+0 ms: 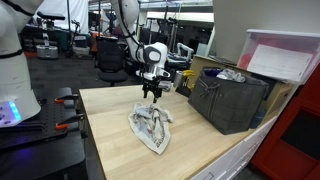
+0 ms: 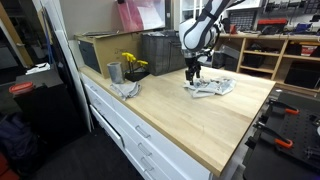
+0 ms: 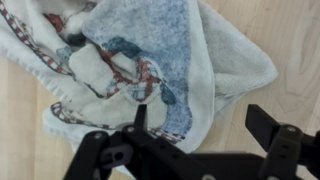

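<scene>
The crumpled towel [image 1: 150, 128] lies just below the end effector [image 1: 152, 95], whose fingers stand spread.

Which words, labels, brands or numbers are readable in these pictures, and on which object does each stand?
None can be read.
The cloth below the open gripper has a blue and red printed pattern, no letters visible.
The pale sheet near the dark crate is too blurred to read.
</scene>
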`<state>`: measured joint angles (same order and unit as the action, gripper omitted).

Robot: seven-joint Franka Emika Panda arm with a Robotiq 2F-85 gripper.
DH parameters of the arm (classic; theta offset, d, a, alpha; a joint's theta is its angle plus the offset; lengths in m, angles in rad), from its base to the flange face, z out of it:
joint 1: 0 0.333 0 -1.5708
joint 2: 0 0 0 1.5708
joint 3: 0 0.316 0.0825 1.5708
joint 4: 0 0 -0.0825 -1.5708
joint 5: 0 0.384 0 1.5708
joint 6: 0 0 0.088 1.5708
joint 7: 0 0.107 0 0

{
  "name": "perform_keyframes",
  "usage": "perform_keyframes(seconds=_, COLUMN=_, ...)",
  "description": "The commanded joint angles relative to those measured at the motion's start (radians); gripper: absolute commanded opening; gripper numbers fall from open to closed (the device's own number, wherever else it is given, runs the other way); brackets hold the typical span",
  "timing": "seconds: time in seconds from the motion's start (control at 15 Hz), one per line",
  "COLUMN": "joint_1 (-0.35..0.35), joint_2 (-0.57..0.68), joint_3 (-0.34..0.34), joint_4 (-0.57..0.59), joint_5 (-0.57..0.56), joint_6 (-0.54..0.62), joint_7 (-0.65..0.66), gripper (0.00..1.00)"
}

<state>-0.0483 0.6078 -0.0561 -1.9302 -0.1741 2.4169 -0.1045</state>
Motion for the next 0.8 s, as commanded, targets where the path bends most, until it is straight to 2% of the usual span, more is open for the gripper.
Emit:
perform_keyframes(seconds=0.0, joint_1=-0.009, joint_2=0.064, joint_3=0.017, joint_4=0.100, joint_5=-0.018, joint_6=-0.060, joint_7=-0.107, gripper=1.00)
perform_keyframes(seconds=0.4, joint_1=0.000, joint_2=0.143, joint_3=0.020, joint_4=0.182, joint_5=-0.058, joint_6=-0.102, joint_7=-0.191, gripper=1.00)
perform_keyframes(seconds=0.47, joint_1=0.004, joint_2=0.155, joint_3=0.017, joint_4=0.192, joint_5=-0.071, joint_6=-0.107, joint_7=-0.192, gripper=0.75)
perform_keyframes(seconds=0.53, joint_1=0.004, joint_2=0.165, joint_3=0.017, joint_4=0.199, joint_5=-0.079, joint_6=-0.111, joint_7=-0.200, gripper=0.74)
perform_keyframes(seconds=0.73, joint_1=0.004, joint_2=0.180, joint_3=0.018, joint_4=0.211, joint_5=-0.095, joint_6=-0.126, joint_7=-0.199, gripper=0.49)
